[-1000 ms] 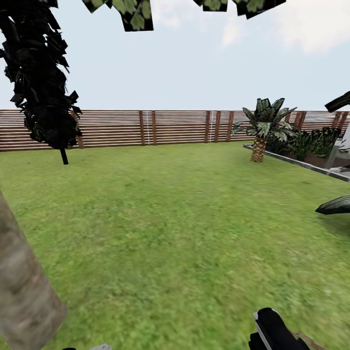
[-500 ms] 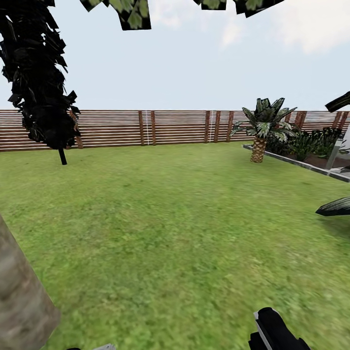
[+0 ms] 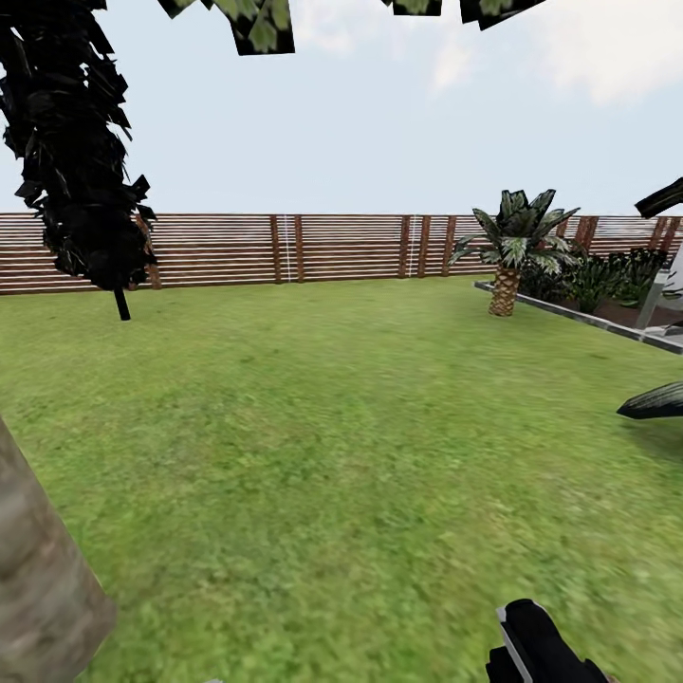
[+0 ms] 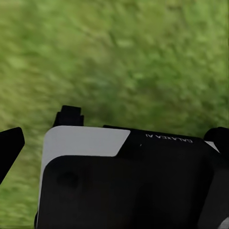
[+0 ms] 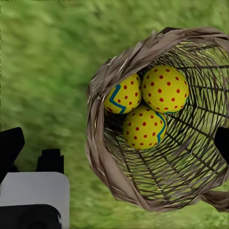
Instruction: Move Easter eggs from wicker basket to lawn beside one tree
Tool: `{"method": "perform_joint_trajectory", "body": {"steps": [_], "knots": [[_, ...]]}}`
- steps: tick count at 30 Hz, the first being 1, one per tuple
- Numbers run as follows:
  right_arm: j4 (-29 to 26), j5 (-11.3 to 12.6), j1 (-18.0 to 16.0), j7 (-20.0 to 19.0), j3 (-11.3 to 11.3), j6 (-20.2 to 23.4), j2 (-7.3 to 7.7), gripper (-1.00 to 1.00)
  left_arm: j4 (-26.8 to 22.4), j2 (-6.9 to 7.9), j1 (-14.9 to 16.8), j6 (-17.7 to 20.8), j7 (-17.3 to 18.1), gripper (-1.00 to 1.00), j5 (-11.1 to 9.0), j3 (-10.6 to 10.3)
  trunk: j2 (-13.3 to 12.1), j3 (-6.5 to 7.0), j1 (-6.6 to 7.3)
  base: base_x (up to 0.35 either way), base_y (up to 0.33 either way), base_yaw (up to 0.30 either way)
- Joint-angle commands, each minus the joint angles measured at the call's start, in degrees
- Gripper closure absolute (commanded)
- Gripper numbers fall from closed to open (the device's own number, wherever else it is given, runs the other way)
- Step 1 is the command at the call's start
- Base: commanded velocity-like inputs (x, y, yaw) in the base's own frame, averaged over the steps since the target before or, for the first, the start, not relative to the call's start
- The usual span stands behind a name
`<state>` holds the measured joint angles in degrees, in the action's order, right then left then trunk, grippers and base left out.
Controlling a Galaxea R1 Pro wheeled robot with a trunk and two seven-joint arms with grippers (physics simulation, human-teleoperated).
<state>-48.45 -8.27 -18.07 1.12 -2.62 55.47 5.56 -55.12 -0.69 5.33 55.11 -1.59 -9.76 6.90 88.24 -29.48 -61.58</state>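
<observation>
1. While your head camera faces the lawn [image 3: 360, 427], the tree [image 3: 43, 588] trunk stands at near left, the fence [image 3: 332, 249] behind.
2. Your left tool [image 4: 129, 186] hangs over grass; you cannot tell its spread.
3. Your right tool [image 5: 114, 148] hangs spread above the basket [image 5: 102, 157], three eggs [image 5: 145, 126] touching inside.

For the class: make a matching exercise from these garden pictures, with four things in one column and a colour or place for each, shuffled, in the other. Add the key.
Things:
1. Easter eggs
2. wicker basket
3. fence
4. thick tree trunk

Descriptions:
A. brown horizontal slats at the far edge of the lawn
B. yellow with red dots, inside the basket
C. mottled grey-tan, at the head view's lower left
D. brown open weave, standing on grass

Pairs: 1-B, 2-D, 3-A, 4-C
</observation>
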Motion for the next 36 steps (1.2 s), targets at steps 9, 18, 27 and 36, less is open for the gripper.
{"method": "perform_joint_trajectory", "body": {"steps": [9, 18, 27, 36], "knots": [[-0.5, 0.2, 0.0, 0.1, 0.0, 0.3, 0.15, -1.0, 0.1, -0.87, 0.0, 0.2, -0.2, -1.0, -0.3, 0.2, 3.7, -1.68, -1.98, 0.0, 0.0, 0.0], [-0.4, 0.2, 0.0, 0.1, 0.0, 0.3, 0.13, -1.0, 0.2, -1.09, 0.0, 0.2, -0.2, -1.0, -0.7, 0.3, 7.3, -3.3, -3.96, -0.08, 0.0, 0.0], [-0.5, 0.2, 0.0, 0.2, 0.0, 0.3, 0.15, -1.0, 0.3, -1.79, 0.0, 0.2, -0.2, -1.0, -0.7, 0.3, 10.9, -4.92, -5.93, -0.07, 0.0, 0.0], [-0.5, 0.2, 0.0, 0.2, 0.0, 0.3, 0.22, -1.0, 0.4, -2.52, 0.0, 0.1, -0.2, -1.0, -0.8, 0.4, 14.5, -6.53, -7.91, -0.03, -0.075, 0.0]]}}
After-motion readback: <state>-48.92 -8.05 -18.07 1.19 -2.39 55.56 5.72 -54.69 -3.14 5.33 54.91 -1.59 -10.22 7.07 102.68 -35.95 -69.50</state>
